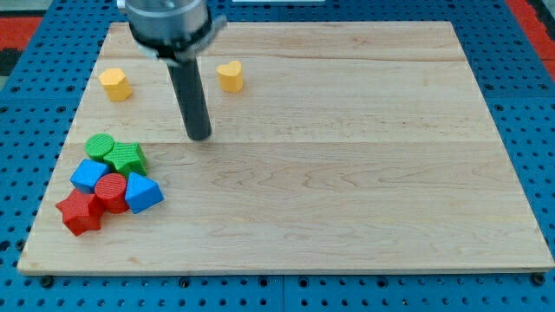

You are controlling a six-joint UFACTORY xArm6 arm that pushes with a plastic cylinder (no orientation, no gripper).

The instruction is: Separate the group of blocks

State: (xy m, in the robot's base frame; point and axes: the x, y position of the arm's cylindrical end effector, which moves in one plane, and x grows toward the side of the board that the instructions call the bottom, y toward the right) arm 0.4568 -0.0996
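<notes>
Hovering my tip (199, 136), clustered blocks (110, 182) near board edge (52, 204)

Six blocks touching, view's lower left: green cylinder (100, 146); green star (129, 158); blue cube (88, 175); red cylinder (111, 191); blue triangle (143, 193); red star (79, 212).

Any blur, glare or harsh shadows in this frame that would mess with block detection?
Camera view: lighting even and soft, no glare on the wooden board; the clustered blocks, e.g. the red cylinder, are sharp with faint shadows; the arm's housing at the view's top is cropped and slightly soft; my tip is crisp.
</notes>
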